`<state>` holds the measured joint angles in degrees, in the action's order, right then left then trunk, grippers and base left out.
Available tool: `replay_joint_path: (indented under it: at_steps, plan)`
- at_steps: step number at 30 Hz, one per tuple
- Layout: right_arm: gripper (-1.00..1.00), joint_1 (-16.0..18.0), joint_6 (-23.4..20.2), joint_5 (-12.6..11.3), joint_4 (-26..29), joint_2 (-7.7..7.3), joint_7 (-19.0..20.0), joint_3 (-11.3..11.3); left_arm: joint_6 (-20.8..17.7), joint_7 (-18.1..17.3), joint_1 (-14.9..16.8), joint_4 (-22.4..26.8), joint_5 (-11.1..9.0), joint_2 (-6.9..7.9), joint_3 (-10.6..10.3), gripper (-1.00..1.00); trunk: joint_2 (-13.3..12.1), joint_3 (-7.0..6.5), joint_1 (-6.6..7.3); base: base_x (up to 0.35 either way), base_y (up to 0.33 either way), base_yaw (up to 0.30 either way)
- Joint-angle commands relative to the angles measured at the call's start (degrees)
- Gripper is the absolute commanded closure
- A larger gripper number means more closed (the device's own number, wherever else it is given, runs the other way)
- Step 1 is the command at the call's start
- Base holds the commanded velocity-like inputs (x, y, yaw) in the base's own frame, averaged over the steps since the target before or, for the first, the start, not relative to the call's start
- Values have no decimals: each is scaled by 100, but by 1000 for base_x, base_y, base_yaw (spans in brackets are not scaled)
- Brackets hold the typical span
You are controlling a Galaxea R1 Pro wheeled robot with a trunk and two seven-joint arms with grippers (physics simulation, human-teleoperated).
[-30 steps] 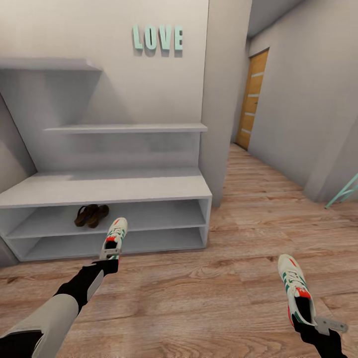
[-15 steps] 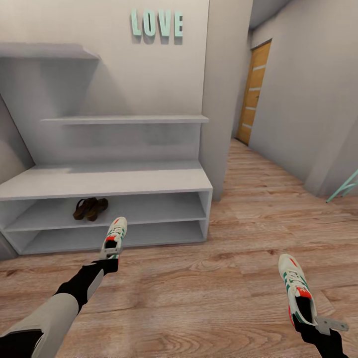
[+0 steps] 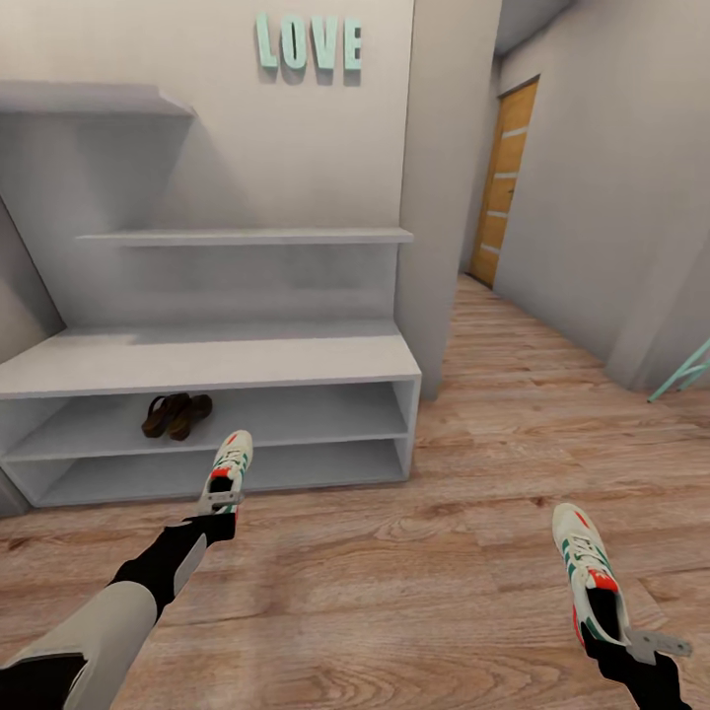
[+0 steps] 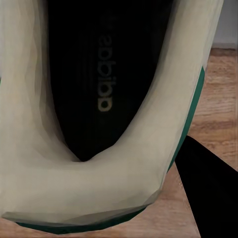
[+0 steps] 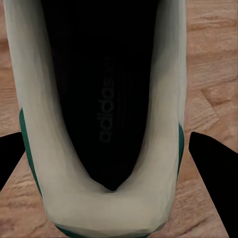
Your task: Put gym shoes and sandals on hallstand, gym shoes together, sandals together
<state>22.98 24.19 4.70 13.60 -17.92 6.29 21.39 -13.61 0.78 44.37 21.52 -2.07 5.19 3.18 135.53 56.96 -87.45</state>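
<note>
Inside, gym shoes point(image 5: 104, 119) read "adidas".

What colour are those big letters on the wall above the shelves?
The LOVE letters are a pale mint green against the light grey wall, clearest in the head view.

My left arm reaches forward, left gripper point(image 3: 218, 508) clamped on a sneaker's point(image 3: 229, 471) heel. My right gripper point(image 3: 631, 643) sits low, closed on the other sneaker point(image 3: 586, 567).

Home corridor, prob. entryway: hallstand point(image 3: 212, 367) w/ sandals point(image 3: 177, 415), LOVE wall letters point(image 3: 309, 44), wood door point(image 3: 504, 184).
</note>
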Motion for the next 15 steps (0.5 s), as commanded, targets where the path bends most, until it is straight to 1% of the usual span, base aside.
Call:
replay_joint_path:
  at_steps: [1, 10, 15]
  plan:
    - [100, 5, 22, 48, -6, 2, 30, 50, -36, 8, 1, 15, -22, -1, 19, 100, 2, 5, -1, 229, -124, 0]
    - [100, 5, 22, 48, -7, -1, 30, 57, -27, 5, 1, 16, -30, 0, 24, 100, 2, 5, -1, 278, -159, 0]
    - [100, 5, 22, 48, -7, -1, 30, 57, -17, 2, 1, 18, -31, 0, 24, 100, 2, 5, -1, 325, -67, 0]
